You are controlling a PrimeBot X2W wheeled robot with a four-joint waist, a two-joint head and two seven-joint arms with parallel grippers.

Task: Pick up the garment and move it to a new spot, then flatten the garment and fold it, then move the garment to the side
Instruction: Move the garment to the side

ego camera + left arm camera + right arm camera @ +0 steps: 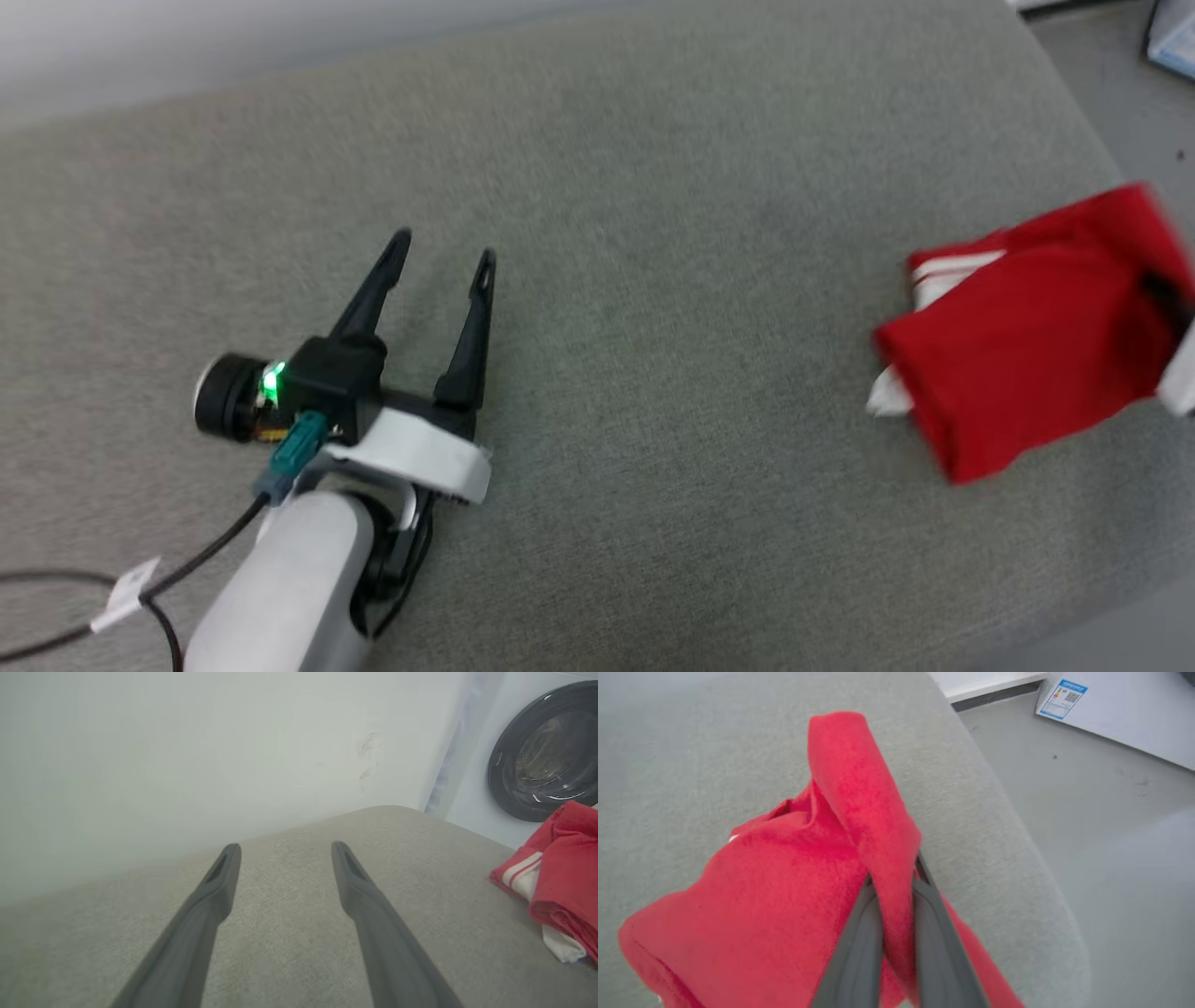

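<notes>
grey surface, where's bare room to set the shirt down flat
Widest bare patch: the middle of the grey surface, between the left pincer and the garment. Also bare ahead of the left pincer, up to the wall. Crowded: the right edge, where the right pincer grips the bunched garment.

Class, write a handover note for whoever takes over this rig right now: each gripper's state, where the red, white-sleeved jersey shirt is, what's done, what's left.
Left gripper: open, empty, above the grey upholstered surface.
Right gripper: shut on a fold of the red, white-sleeved jersey garment.
Garment: a folded bundle near the surface's right edge.
Done: folding, apparently.
Left: set it down at the side, then release.
</notes>
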